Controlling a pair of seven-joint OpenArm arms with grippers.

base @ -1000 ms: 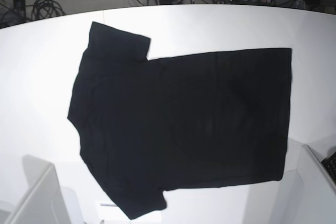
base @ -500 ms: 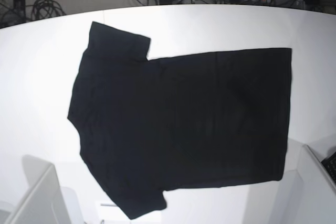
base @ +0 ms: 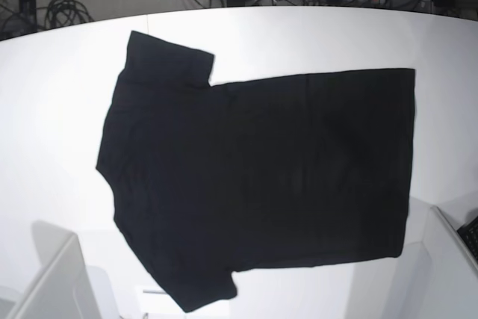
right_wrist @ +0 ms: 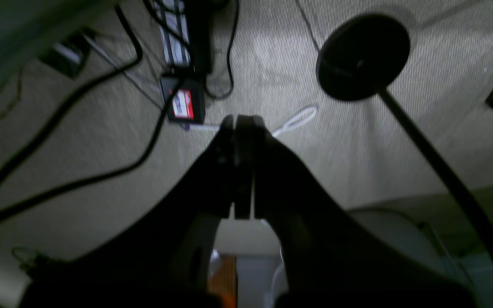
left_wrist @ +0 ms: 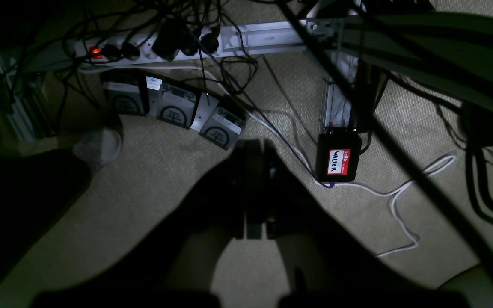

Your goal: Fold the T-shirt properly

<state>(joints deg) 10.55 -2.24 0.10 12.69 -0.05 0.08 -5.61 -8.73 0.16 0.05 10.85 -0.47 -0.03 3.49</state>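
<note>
The black T-shirt [base: 261, 177] lies spread flat on the white table [base: 60, 110], collar end to the left, hem to the right, both short sleeves out. Only plain black cloth shows; no print is visible. Neither gripper is over the shirt. In the left wrist view my left gripper [left_wrist: 253, 147] is shut and empty, hanging over the carpeted floor. In the right wrist view my right gripper [right_wrist: 240, 122] is shut and empty, also over the floor.
White bin walls stand at the front left [base: 52, 282] and front right [base: 448, 259] corners. Beyond the table's far edge are cables, a power strip [left_wrist: 165, 47], a labelled black box [left_wrist: 338, 160] and a round black stand base [right_wrist: 362, 55].
The shirt has not moved. Of the white arm parts beyond the table's far edge, the right one has drawn slightly further back and the left one has come slightly nearer.
</note>
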